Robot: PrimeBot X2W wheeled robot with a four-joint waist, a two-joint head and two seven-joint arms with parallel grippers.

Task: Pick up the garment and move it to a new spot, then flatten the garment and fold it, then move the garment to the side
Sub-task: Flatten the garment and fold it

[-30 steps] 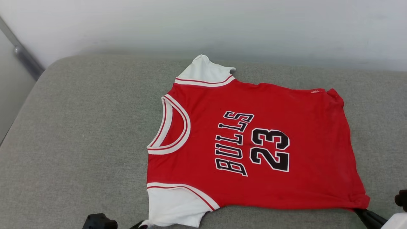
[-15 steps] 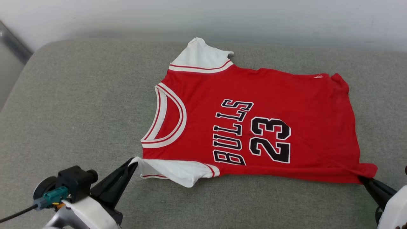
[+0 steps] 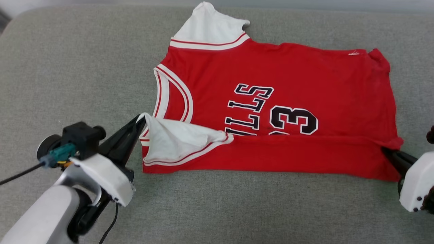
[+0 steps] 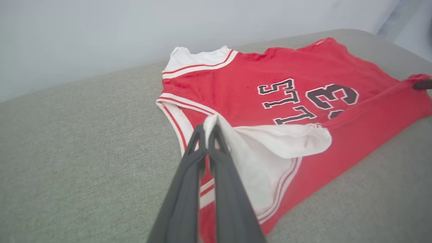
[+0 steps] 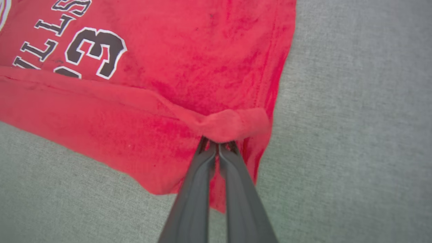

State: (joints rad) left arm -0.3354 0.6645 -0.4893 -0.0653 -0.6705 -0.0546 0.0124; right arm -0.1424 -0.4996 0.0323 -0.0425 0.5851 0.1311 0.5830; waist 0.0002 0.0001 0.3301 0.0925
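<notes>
Folding the garment [image 3: 305,67], we have drawn its near edge over the lettering [image 3: 252,101]. Our left gripper [image 3: 141,118] and right gripper [image 3: 385,150] both clamp cloth, mid-fold.

The right gripper [image 5: 217,146] comes up from six o'clock, its jaws pinched together on a bunched corner of the red garment [image 5: 189,50]. A folded-over band runs toward nine o'clock, below a black "3" [image 5: 96,50] at ten o'clock. Grey fabric surface [image 5: 354,118] lies at three and seven o'clock.
</notes>
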